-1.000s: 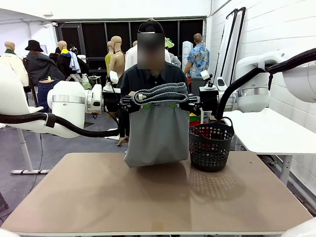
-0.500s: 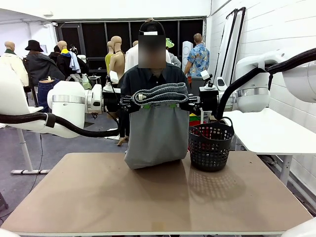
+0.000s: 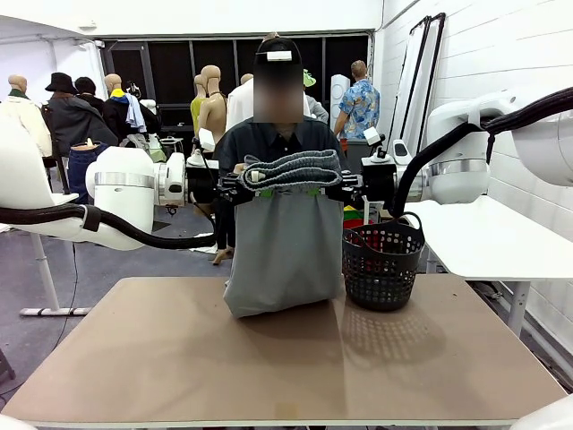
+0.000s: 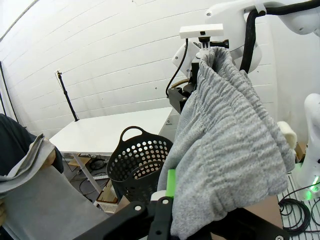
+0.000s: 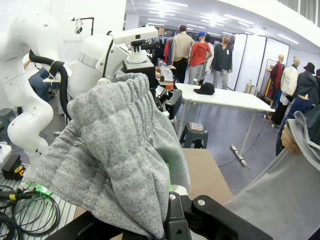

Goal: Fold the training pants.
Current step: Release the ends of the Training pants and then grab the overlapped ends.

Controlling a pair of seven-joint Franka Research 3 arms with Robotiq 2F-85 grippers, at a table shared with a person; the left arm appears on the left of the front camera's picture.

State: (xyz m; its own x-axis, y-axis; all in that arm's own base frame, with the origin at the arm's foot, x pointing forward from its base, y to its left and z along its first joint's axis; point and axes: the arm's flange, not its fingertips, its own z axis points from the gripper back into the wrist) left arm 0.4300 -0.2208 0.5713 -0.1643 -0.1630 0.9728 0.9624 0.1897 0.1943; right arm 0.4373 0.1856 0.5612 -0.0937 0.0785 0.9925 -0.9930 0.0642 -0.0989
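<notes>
**Tan wooden worktop (image 3: pixel 269 358) with light-grey soft-fabric training pants (image 3: pixel 285 242) hanging over its far side**

Behind the worktop lies a showroom with white brick walls and a white side table at 3 o'clock. The training pants hang as a flat panel at the worktop's 12 o'clock. Their gathered elastic waistband (image 3: pixel 292 167) is bunched in a thick roll along the top. The left gripper (image 3: pixel 257 190) is clamped shut on the waistband's 9 o'clock end. The right gripper (image 3: pixel 315 190) is clamped shut on the 3 o'clock end, level with the left. The pants' lower edge bulges slightly and appears to rest on the worktop.

A black mesh basket with a loop handle (image 3: pixel 382 264) stands on the worktop just beside the pants, at their 3 o'clock. A person in a dark shirt (image 3: pixel 269 139) stands beyond the pants at 12 o'clock. In the right wrist view, the person's hand (image 5: pixel 289 139) grips an edge of grey cloth at 3 o'clock.
</notes>
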